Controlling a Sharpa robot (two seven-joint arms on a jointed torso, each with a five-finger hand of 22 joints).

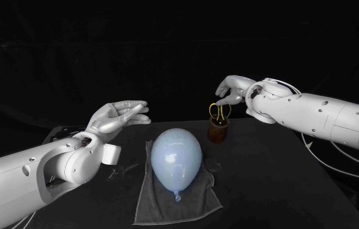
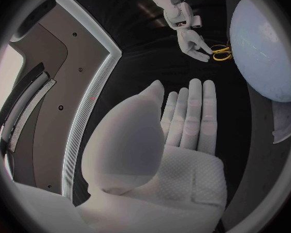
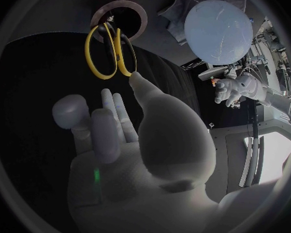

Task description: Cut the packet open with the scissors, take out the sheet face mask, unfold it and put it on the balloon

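Note:
A pale blue balloon [image 1: 176,154] [image 2: 265,46] [image 3: 218,31] lies on a grey towel [image 1: 178,200] in the middle of the table. Behind it stands a brown holder [image 1: 218,131] [image 3: 119,15] with yellow-handled scissors [image 1: 218,112] [image 3: 110,52] [image 2: 220,53] upright in it. My right hand [image 1: 233,90] [image 3: 126,140] [image 2: 192,41] hovers just above the handles, fingers apart and bent down; one fingertip [image 3: 134,76] reaches the rim of a handle loop. My left hand [image 1: 120,115] [image 2: 178,134] [image 3: 233,90] is raised left of the balloon, flat, fingers stretched out together, holding nothing.
Small dark items [image 1: 112,174] lie on the table left of the towel, under my left arm. White cables [image 1: 329,156] hang beside my right arm at the table's right side.

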